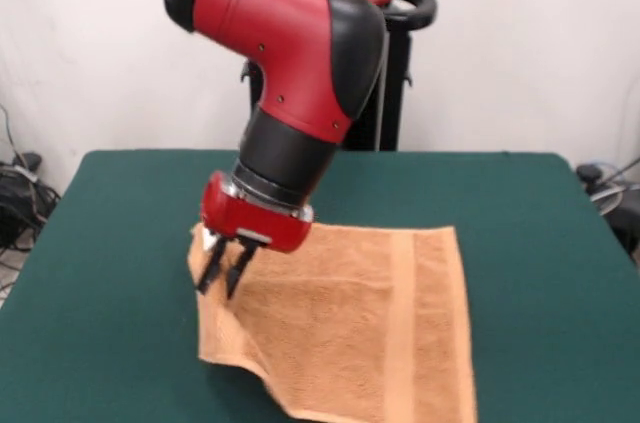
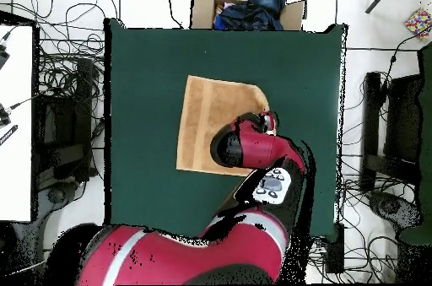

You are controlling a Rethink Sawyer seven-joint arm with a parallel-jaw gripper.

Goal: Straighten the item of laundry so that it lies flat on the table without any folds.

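— Where's the towel sitting?

— Lower middle of the front view, on the green table. It runs off the bottom edge of the frame. In the overhead view it sits a little above the middle of the felt, with plenty of bare green on every side.

— And the pincer?

— Down at the towel's left edge in the front view, near its upper left corner. The two dark fingers point downward with a small gap between them, so I'd call it closed on the towel. It has cloth pinched in it.

— So which way does the cloth lie from it?

— To the right and downward in that view. Nearly the whole towel spreads away from the pincer that way. The stripe band runs top to bottom near the right side, so the woven lines run away from the camera.

— Is it flat yet?

— Not quite, I'd say. The lower left corner looks cut off on a slant, as if turned under. Any pull would probably have to go out to the left and down.

— Any writing to read?

— None. A small white patch shows just beside the wrist at the towel's corner, maybe a tag, but nothing legible.
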